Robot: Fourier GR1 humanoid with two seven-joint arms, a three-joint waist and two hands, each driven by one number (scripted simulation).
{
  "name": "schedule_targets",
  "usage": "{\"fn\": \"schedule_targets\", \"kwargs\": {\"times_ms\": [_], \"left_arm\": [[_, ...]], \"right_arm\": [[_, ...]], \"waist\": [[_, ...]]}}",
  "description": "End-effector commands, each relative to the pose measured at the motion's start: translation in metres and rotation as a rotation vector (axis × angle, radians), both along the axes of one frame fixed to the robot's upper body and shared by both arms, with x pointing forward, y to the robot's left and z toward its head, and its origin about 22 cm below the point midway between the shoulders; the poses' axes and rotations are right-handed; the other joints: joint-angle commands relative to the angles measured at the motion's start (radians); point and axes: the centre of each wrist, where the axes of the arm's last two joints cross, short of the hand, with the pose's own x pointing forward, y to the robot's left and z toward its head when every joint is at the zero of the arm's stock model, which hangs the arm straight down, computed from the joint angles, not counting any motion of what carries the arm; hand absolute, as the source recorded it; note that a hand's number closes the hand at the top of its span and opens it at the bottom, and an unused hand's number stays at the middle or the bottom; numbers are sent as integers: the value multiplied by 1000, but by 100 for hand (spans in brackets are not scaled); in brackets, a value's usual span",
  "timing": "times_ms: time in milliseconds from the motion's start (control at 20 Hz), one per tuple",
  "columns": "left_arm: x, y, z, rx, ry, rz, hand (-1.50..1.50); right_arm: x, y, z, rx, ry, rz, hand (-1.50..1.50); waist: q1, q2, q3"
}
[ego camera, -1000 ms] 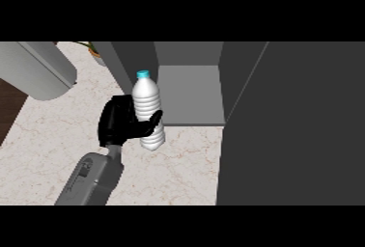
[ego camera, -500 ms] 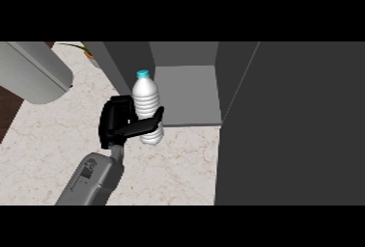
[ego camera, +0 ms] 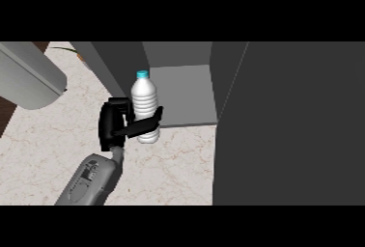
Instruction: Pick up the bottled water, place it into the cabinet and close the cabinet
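The left hand (ego camera: pixel 118 124) grips the bottled water (ego camera: pixel 146 103) upright, its cap pointing up, before the open cabinet (ego camera: pixel 182 99).

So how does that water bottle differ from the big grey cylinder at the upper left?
The water bottle is slim, white, ribbed and blue-capped; the grey cylinder is much bulkier, plain and smooth. The bottle stands upright in the hand at the open cabinet; the cylinder lies slanted, cut off by the view's edge. Both are rounded.
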Motion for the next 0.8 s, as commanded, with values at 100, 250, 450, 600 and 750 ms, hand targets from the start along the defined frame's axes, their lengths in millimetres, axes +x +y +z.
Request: {"fn": "schedule_targets", "kwargs": {"times_ms": [100,250,450,600,750], "left_arm": [[56,-40,62,75,-91,-122,150],[58,-32,48,120,-72,-67,150],[62,-19,45,237,-88,-14,150],[62,-6,33,323,-65,10,150],[61,-3,26,370,-71,64,150]], "right_arm": [[0,-1,-1,-5,2,19,-150],[6,4,2,17,-16,18,-150],[4,3,-1,1,1,33,-150],[7,-5,-3,-3,-6,22,-150],[6,4,-3,3,-16,23,-150]], "waist": [[-54,27,-3],[-49,32,-4],[-63,35,-3],[-50,33,-3],[-56,34,-4]]}}
